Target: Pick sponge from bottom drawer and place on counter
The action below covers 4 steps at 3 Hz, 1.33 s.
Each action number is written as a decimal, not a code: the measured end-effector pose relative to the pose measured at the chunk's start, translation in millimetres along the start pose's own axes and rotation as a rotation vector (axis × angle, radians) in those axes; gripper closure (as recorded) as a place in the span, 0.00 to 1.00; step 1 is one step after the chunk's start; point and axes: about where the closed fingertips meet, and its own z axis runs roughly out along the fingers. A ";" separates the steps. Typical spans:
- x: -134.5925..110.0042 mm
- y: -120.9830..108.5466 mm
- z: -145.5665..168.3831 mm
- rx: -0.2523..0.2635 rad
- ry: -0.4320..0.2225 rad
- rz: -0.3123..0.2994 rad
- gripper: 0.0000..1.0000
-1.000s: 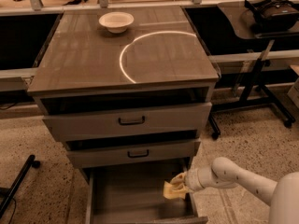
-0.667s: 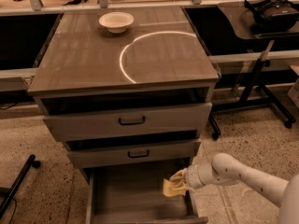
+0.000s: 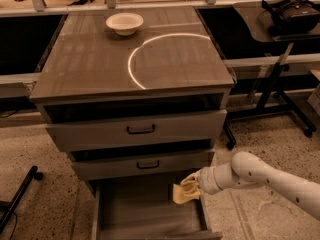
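The pale-yellow sponge hangs bent in my gripper, which is shut on it just above the right side of the open bottom drawer. My white arm reaches in from the lower right. The counter with its white arc lies above, at the top of the cabinet.
A cream bowl stands at the back of the counter. Two upper drawers with black handles sit partly open above the bottom drawer. A black stand with a headset is at the right. A black bar lies on the floor at left.
My gripper has lifted the sponge slightly up and away from the drawer floor, staying at the drawer's right side.
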 end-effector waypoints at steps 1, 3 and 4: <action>-45.8 -9.2 -32.3 -0.016 -0.023 -0.082 1.00; -80.6 -14.2 -44.9 -0.012 -0.048 -0.145 1.00; -134.8 -21.8 -57.9 -0.030 -0.058 -0.211 1.00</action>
